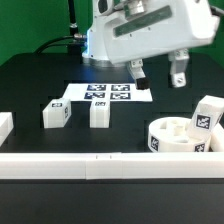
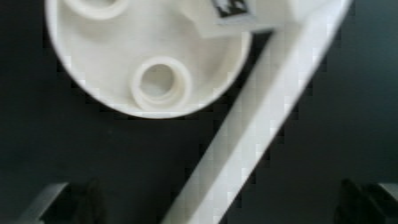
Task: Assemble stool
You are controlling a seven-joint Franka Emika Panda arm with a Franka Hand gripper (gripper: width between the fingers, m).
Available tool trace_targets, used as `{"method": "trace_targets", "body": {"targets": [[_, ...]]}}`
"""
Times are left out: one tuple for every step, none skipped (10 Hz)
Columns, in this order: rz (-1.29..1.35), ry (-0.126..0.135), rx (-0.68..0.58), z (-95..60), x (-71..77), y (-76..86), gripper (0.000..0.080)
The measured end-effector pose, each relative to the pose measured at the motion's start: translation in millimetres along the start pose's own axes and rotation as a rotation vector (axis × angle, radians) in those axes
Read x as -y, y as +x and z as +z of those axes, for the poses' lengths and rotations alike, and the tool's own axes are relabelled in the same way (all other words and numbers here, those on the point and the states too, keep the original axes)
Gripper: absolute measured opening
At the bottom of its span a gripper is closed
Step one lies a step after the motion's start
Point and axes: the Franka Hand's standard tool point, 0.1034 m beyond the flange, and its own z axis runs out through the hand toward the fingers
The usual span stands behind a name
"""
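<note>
The round white seat [image 1: 176, 140] lies at the exterior view's lower right, against the front rail, with open sockets on top and a tag on its side. One leg block [image 1: 207, 115] stands at its far right rim; I cannot tell whether it sits in a socket. Two more leg blocks [image 1: 55, 114] [image 1: 99, 113] stand in front of the marker board. My gripper [image 1: 160, 76] hangs open and empty, high above the front rail, to the seat's left. In the wrist view the seat [image 2: 107, 55] with a socket [image 2: 157, 85] and a tagged leg block [image 2: 231, 8] lie beyond the open gripper [image 2: 214, 205].
The marker board [image 1: 106, 95] lies at the table's middle. A long white border rail [image 1: 90, 163] runs along the front and shows as a slanted bar in the wrist view [image 2: 267, 120]. Another white piece [image 1: 3, 126] is cut off at the exterior view's left edge.
</note>
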Motion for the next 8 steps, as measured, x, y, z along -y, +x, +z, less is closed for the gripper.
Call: {"method": "trace_targets", "body": {"targets": [[-0.156, -0.047, 0.002, 3.1, 1.9, -5.7, 0.0649], [-0.256, -0.057, -0.006, 3.9, -0.5, -4.2, 0.0649], [-0.335, -0.059, -0.013, 4.9, -7.0, 0.4, 0.0648], [-0.358, -0.059, -0.013, 4.8, -6.2, -0.1, 0.0648], [-0.445, -0.061, -0.011, 4.8, -6.3, 0.1, 0.0648], [-0.504, -0.062, -0.009, 4.7, -6.7, 0.6, 0.0648], [-0.552, -0.063, -0.009, 4.7, -7.3, 1.4, 0.0648], [-0.691, -0.072, -0.015, 4.9, -10.7, 6.4, 0.0648]]}}
